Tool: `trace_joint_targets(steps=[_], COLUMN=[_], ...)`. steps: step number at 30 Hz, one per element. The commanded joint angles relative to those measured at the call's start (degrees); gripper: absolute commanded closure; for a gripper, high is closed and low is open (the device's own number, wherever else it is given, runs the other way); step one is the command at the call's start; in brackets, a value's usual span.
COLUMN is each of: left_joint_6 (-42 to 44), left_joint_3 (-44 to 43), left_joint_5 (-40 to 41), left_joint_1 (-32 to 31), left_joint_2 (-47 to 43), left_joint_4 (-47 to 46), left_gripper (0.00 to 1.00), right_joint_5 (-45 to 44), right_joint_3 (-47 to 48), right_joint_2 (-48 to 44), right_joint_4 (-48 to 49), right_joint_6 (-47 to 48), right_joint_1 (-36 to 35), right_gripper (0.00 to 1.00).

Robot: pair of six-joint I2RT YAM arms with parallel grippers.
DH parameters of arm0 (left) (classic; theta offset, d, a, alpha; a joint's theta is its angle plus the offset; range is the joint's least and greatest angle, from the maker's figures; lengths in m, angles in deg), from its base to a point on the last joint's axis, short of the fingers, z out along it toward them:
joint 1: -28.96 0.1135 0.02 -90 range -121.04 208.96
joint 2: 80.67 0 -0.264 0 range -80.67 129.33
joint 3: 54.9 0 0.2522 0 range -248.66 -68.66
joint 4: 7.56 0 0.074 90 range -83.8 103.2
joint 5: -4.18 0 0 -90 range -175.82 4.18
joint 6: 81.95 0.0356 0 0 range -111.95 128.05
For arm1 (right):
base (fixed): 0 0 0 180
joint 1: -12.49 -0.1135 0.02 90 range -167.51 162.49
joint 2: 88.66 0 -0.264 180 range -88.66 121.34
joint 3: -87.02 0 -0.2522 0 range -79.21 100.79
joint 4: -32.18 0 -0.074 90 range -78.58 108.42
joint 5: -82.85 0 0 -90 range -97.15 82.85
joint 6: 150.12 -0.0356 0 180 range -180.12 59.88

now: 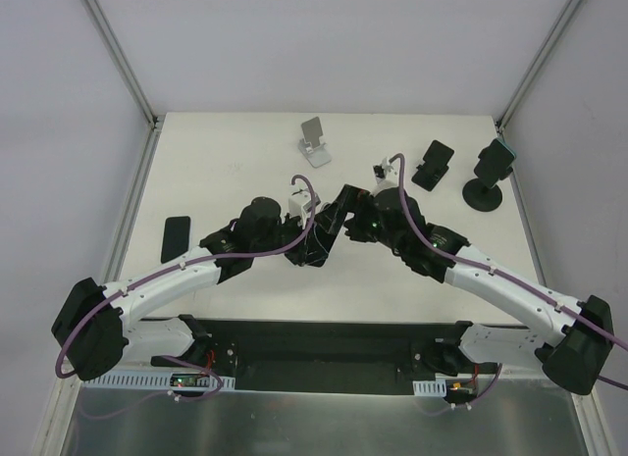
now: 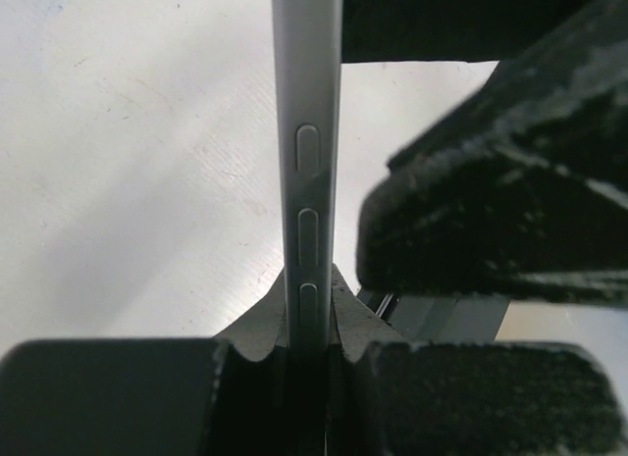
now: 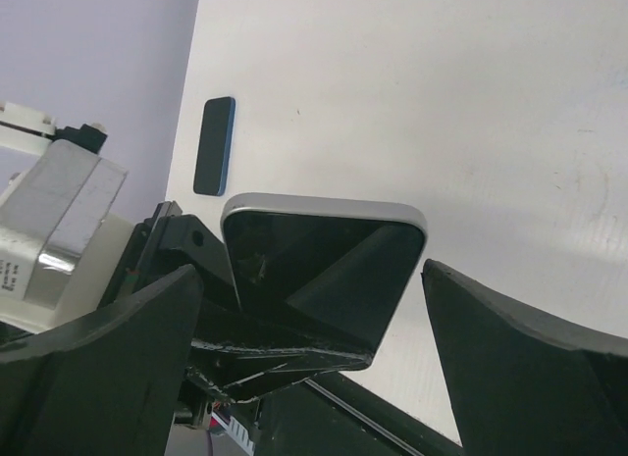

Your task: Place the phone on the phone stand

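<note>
Over mid-table, the left gripper (image 2: 307, 368) is clamped tight on the silver-edged phone (image 2: 307, 132), holding it on edge, side buttons facing its camera. The right gripper (image 3: 309, 279) is spread wide, fingers straddling the phone's upper end; contact, can't tell. Both arms reach inward, wrists meeting. The white phone stand (image 1: 314, 142) sits at the far edge, well apart. A blue phone (image 3: 214, 145) lies flat at left.

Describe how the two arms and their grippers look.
Both the left arm and right arm have white curved links with bulky black joints. A purple cable runs along each. The left gripper's fingers and right gripper's fingers are matte black and wedge-shaped.
</note>
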Motion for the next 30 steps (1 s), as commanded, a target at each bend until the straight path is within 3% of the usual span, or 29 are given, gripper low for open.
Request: trace_joint_targets(steps=[1,6,8,16,19,22,23,24,25,26,27,30], left_joint_6=[1.48,1.48,1.48,1.57,1.74,0.43,-0.44,-0.54,-0.72,-0.8,-0.72,0.34], left_joint_3=[-1.24,-1.42,-1.6,-1.33,-1.33,-0.9,-0.72,-0.63,-0.8,-0.98,-1.33,-1.95], left_joint_5=[-1.45,-1.01,-0.92,-0.75,-0.57,1.01,1.71,2.76,3.81,5.13,6.27,11.28], left_joint_1=[-0.47,-0.47,-0.47,-0.47,-0.47,-0.47,-0.47,-0.47,-0.38,-0.21,-0.03,1.46], left_joint_2=[-0.53,-1.15,-1.15,-1.33,-1.5,-2.46,-3.51,-4.13,-4.75,-6.58,-7.73,-12.12], left_joint_4=[-4.04,-4.3,-4.39,-4.65,-4.65,-4.3,-4.3,-4.3,-3.26,-2.55,-1.76,2.36], left_gripper=[1.0,1.0,1.0,1.0,0.99,0.65,0.48,0.4,0.34,0.14,0.05,0.01], right_joint_5=[-0.8,-2.03,-3.25,-5.63,-6.25,-7.48,-8.17,-8.53,-9.06,-10.28,-11.07,-13.19], right_joint_3=[-0.52,0.71,0.8,2.47,2.65,3.26,3.96,4.4,4.84,5.8,6.51,9.05], right_joint_2=[-0.84,1.72,2.25,5.14,5.67,6.11,6.29,6.46,6.73,6.82,6.99,7.78], right_joint_4=[4.95,1.79,1.79,0.38,0.65,0.91,0.91,0.91,0.82,0.48,-0.14,-2.6], right_joint_6=[-1.18,-3.63,-3.9,-3.99,-3.38,-2.24,-1.8,-0.58,0.13,1.01,2.41,5.75], right_joint_1=[-1.16,-1.51,-1.68,-3.18,-3.09,-2.92,-2.83,-2.39,-1.95,-1.43,0.06,5.68], right_gripper=[0.04,0.0,0.09,0.16,0.31,0.7,0.92,0.99,0.99,0.99,0.99,0.99])
